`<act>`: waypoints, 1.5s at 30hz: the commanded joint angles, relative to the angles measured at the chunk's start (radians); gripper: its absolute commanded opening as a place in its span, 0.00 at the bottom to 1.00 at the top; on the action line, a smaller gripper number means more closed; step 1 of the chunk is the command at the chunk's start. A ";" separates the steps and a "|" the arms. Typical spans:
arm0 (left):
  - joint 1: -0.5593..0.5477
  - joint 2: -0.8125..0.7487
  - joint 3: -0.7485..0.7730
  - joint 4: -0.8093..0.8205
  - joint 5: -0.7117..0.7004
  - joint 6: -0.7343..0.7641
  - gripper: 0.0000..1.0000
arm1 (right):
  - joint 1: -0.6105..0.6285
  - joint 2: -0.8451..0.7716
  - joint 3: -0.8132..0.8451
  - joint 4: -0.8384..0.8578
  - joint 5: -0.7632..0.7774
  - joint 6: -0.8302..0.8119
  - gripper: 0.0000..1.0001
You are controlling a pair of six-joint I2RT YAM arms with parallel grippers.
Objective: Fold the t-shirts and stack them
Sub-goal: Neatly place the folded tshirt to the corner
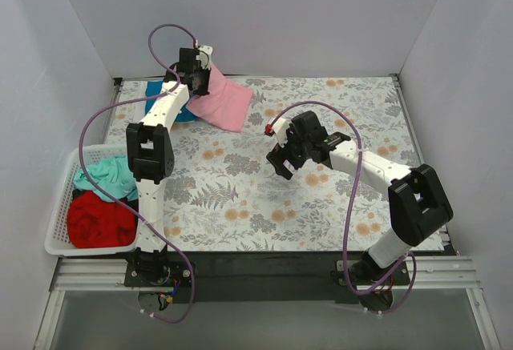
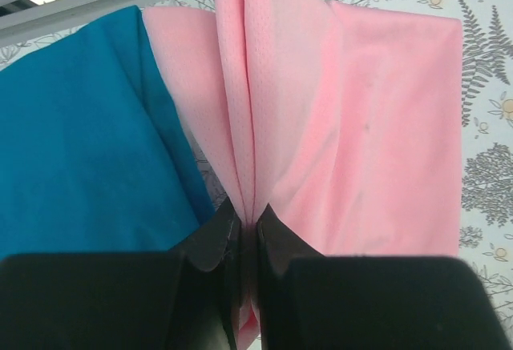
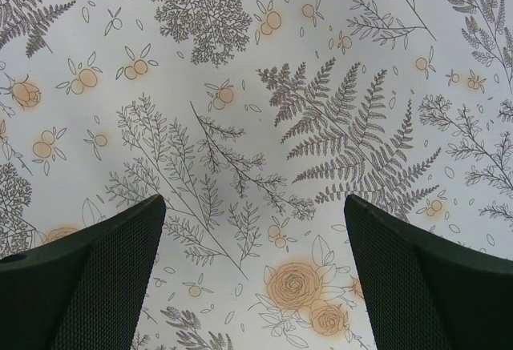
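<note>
Well, from the top camera the left gripper is up at the far end of the table, around eleven o'clock, pinching the pink t-shirt by a raised bunch of fabric. The rest of that shirt drapes down toward four o'clock onto the fern-printed cloth. A blue t-shirt lies flat just beside and partly under the left arm, at about nine o'clock from the pink one. Over at the table's left edge, a white basket holds the mint green t-shirt toward twelve o'clock and the red t-shirt toward six. The right gripper hangs near the middle of the table, well apart from every shirt.

On the left wrist camera, the left gripper has its jaws nearly together, clamped on a narrow fold of the pink t-shirt. The fabric fans out from the fingertips toward twelve o'clock. The blue t-shirt fills the nine o'clock side, touching the pink one along its edge.

On the right wrist camera, the right gripper stands spread wide and holds nothing. Its two dark fingers sit at seven and five o'clock, with only the fern-printed cloth below.
</note>
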 commanded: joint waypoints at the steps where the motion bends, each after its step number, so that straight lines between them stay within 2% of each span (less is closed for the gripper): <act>1: 0.023 -0.079 0.020 0.039 -0.038 0.061 0.00 | -0.003 -0.016 0.002 0.009 -0.010 -0.004 0.98; 9: 0.032 -0.143 0.002 0.051 -0.080 0.119 0.00 | -0.003 -0.007 0.013 0.007 -0.028 0.006 0.98; 31: 0.057 -0.321 -0.116 0.085 -0.089 0.159 0.00 | -0.002 -0.024 0.011 0.002 -0.047 0.033 0.98; 45: 0.127 -0.272 -0.116 0.109 -0.092 0.142 0.00 | 0.000 -0.007 0.027 0.001 -0.053 0.035 0.98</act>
